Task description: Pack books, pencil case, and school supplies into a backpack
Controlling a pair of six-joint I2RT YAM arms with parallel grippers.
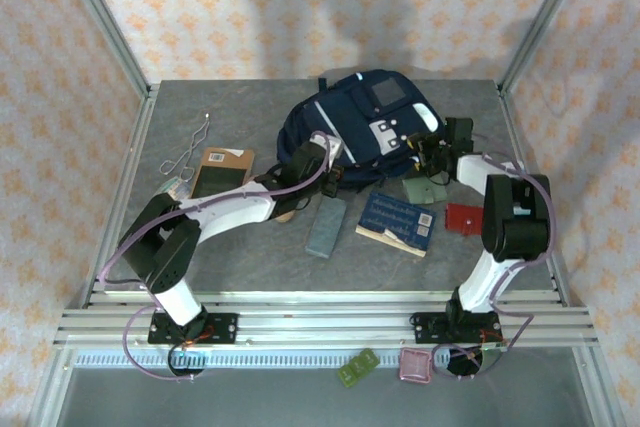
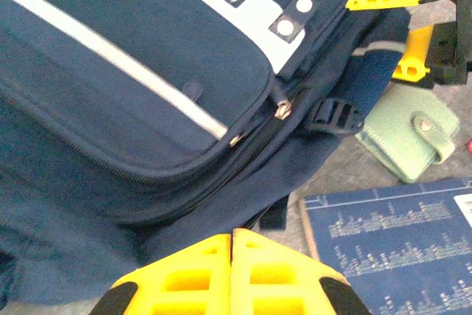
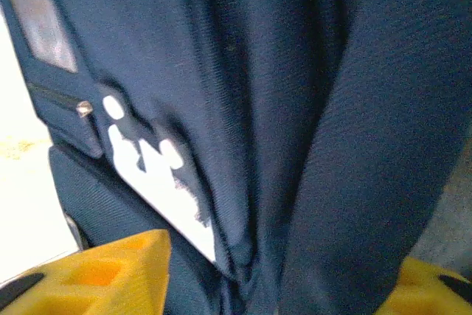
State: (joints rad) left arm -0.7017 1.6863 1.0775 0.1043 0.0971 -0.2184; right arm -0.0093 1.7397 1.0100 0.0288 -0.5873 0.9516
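The navy backpack (image 1: 370,122) lies at the back middle of the table. My left gripper (image 1: 328,152) is shut at its near left side, fingertips (image 2: 221,245) pressed together against the navy fabric (image 2: 147,71); I cannot tell if fabric is pinched. My right gripper (image 1: 432,155) is at the backpack's right side, open, with a fold of backpack fabric (image 3: 295,145) between its spread yellow fingers (image 3: 118,271). A dark blue book (image 1: 397,222) lies in front of the backpack, a brown book (image 1: 222,172) to the left. A grey-blue case (image 1: 326,229) and a grey-green piece (image 1: 424,190) lie nearby.
A thin bent wire (image 1: 186,152) lies at the left, a red flat item (image 1: 462,217) by the right arm. Aluminium posts and patterned walls enclose the table. Small green (image 1: 357,367) and pink (image 1: 415,365) items sit below the front rail.
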